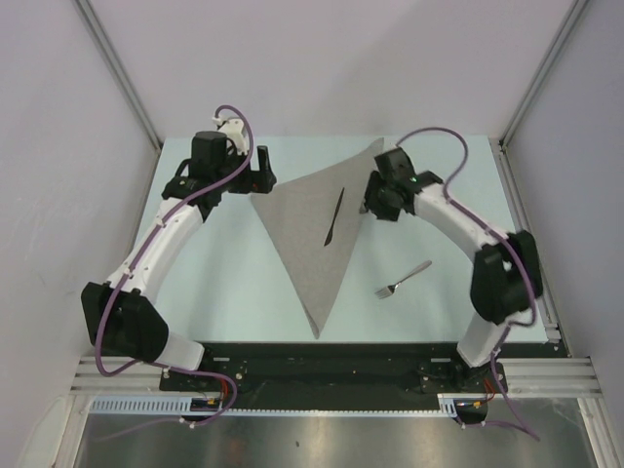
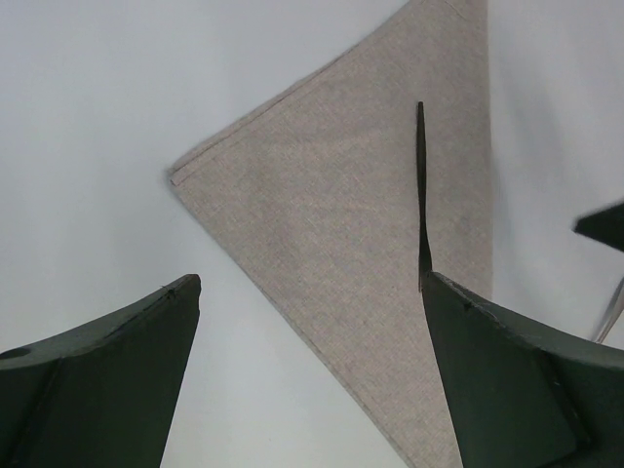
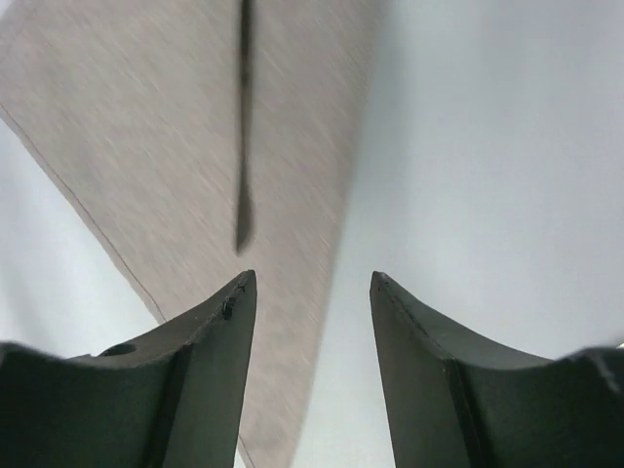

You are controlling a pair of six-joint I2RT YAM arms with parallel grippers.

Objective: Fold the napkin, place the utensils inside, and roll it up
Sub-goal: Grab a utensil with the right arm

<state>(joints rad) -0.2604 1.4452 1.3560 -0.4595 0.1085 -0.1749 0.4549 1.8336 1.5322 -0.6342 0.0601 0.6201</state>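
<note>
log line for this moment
napkin: folded triangle | dark utensil: on napkin | fork: off napkin | left gripper: open | right gripper: closing

A pale, faintly bluish table fills the middle of the overhead view, matte and evenly lit. White panels close it in at the back and on both sides, joined at the rear corners by slanting aluminium posts. Along the near edge lies a black base plate, flanked by a ribbed aluminium rail. Below that runs what looks like a slotted grey cable duct, then a brushed metal sheet with dull reflections.
</note>
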